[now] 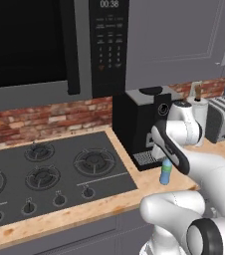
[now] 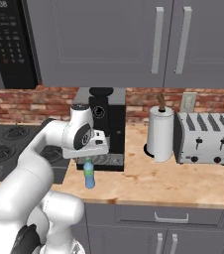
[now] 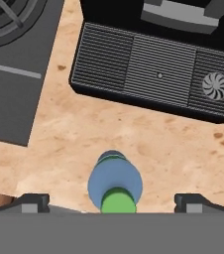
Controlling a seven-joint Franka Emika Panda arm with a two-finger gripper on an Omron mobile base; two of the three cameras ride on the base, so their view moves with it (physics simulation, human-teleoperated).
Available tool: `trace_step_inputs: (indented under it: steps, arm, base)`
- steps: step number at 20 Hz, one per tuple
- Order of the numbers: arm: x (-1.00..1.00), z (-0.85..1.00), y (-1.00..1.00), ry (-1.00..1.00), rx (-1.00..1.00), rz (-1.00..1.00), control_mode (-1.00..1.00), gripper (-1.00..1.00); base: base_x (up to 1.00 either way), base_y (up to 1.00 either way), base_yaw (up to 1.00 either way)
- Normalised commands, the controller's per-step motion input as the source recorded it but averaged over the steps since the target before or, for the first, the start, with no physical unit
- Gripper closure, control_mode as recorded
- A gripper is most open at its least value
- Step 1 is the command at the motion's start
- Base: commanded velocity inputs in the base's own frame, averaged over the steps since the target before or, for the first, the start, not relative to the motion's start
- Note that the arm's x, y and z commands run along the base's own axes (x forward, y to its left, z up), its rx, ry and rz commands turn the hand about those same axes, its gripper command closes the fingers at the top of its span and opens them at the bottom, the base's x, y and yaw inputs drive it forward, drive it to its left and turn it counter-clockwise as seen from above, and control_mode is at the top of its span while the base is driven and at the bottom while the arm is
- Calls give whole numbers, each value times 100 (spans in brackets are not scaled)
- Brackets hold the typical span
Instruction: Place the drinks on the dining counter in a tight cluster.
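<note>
One drink, a slim blue bottle (image 3: 115, 182) with a green cap, stands upright on the wood counter (image 3: 173, 144) just in front of the coffee machine's drip tray (image 3: 148, 64). The same bottle (image 2: 88, 174) (image 1: 166, 173) sits near the counter's front edge. My gripper (image 3: 113, 202) hangs straight above it, open, with one dark fingertip on each side of the cap and well apart from it. Nothing is held. The hand (image 2: 86, 147) sits just over the bottle's top. The dining counter is out of view.
The black coffee machine (image 2: 104, 121) stands right behind the bottle. The stove top (image 1: 45, 169) lies to the left, under a microwave (image 1: 35, 45). A paper towel roll (image 2: 161, 131) and a toaster (image 2: 205, 138) stand to the right. Grey cabinets hang overhead.
</note>
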Motion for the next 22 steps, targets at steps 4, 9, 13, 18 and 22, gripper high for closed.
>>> trace_step_inputs:
  steps: [4,9,13,18,22]
  arm:
    - [13,0,-2,1,0,0,-100,-100]
    - [14,0,0,2,0,0,-100,-100]
    - [3,-6,0,4,0,0,-100,-100]
    - [0,-16,0,3,0,0,-100,-100]
    - [-11,-12,0,1,0,0,-100,-100]
  base:
    - [0,0,0]
    - [0,0,0]
    - [0,0,0]
    - [0,0,0]
    - [0,0,0]
